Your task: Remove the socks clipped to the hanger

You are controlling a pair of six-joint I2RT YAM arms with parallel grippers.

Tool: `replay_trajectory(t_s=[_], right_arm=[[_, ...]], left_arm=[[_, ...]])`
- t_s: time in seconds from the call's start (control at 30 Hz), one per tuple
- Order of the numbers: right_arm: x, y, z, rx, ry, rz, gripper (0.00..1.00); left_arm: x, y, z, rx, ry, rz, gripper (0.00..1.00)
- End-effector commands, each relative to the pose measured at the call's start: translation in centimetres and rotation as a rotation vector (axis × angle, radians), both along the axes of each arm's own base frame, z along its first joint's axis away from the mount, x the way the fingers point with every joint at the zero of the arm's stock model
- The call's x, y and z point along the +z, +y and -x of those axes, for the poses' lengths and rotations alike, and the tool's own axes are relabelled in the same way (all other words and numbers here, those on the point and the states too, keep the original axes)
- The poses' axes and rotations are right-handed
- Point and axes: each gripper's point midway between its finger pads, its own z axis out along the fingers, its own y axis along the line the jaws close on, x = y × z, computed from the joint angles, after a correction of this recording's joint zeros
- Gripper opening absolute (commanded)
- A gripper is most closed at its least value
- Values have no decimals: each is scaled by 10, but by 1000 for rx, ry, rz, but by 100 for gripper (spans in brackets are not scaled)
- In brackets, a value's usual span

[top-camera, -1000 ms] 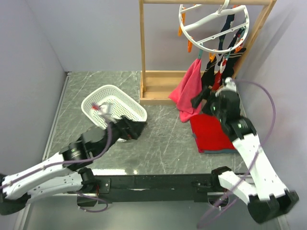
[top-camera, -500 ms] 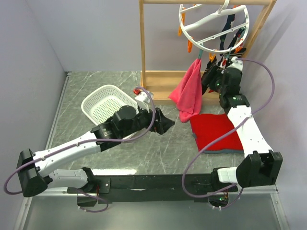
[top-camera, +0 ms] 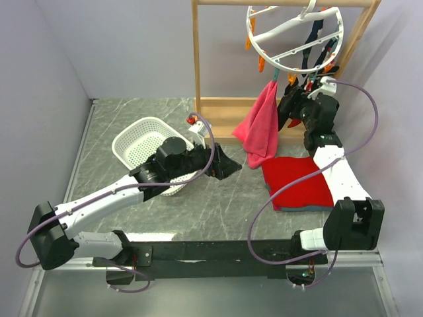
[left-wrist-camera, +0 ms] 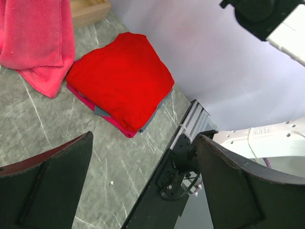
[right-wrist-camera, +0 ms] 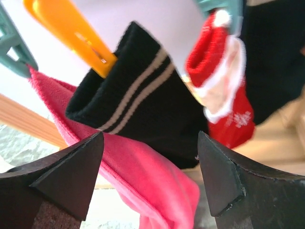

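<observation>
Overhead, the hanger (top-camera: 294, 36) hangs from the wooden rack (top-camera: 197, 66) just above the right claw (right-wrist-camera: 150, 145), whose fingers stand spread and empty. Straight ahead between them hangs a black sock (right-wrist-camera: 143, 109) with two tan stripes, pinned by an orange clip (right-wrist-camera: 71, 33). Up to the claw's right a red sock (right-wrist-camera: 224, 95) with a white snowflake mark dangles from a teal clip (right-wrist-camera: 219, 7), and a pink towel (right-wrist-camera: 157, 186) drapes below. The left claw (left-wrist-camera: 144, 148), likewise spread and holding nothing, hovers over the grey marbled desk (left-wrist-camera: 57, 119). A folded red cloth (left-wrist-camera: 121, 76) lies ahead of it across bare surface, a white basket (top-camera: 142, 135) sits behind, and lilac walls (top-camera: 132, 46) close both sides.
</observation>
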Motion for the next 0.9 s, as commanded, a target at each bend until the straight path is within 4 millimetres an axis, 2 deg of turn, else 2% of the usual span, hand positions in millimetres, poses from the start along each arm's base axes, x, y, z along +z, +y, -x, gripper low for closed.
replay_trajectory(t_s=[0.0,0.07,0.1,0.17,0.23,0.37,0.4,0.5,0.53,0.6,0.63,0.7,0.73,0.8,0.83,0.87], right_arm=[[17,11,-12,69,-153,10,85],[27,8,-14,41,-233,8,81],[20,7,-17,34,-231,0,79],[25,8,-21,41,-266,4,72],[20,12,-26,62,-269,8,66],[19,16,-34,74,-301,24,65],[16,27,-36,93,-297,26,65],[13,32,-40,87,-293,49,66],[14,30,-41,65,-293,50,64],[11,28,-43,43,-266,47,56],[10,26,-42,29,-259,43,49],[11,26,-36,25,-266,41,41],[12,29,-34,30,-271,43,31],[13,29,-28,17,-262,59,22],[13,32,-26,25,-255,65,12],[9,32,-24,13,-223,76,10]], left_arm=[[16,-6,3,-43,-15,54,94],[15,-7,3,-50,-5,55,94],[11,-8,2,-53,5,49,94],[12,-11,4,-70,16,54,93],[10,-12,5,-77,23,59,92],[7,-13,6,-80,36,53,91],[8,-12,5,-76,36,53,91],[11,-9,6,-69,28,56,92],[12,-8,6,-64,25,56,92],[13,-6,6,-60,24,57,92],[13,-5,6,-57,23,57,92],[14,-4,7,-57,22,61,92],[12,-4,7,-55,23,62,91],[11,-4,8,-58,26,63,91],[10,-4,7,-55,28,63,91],[10,-5,7,-56,28,63,91]])
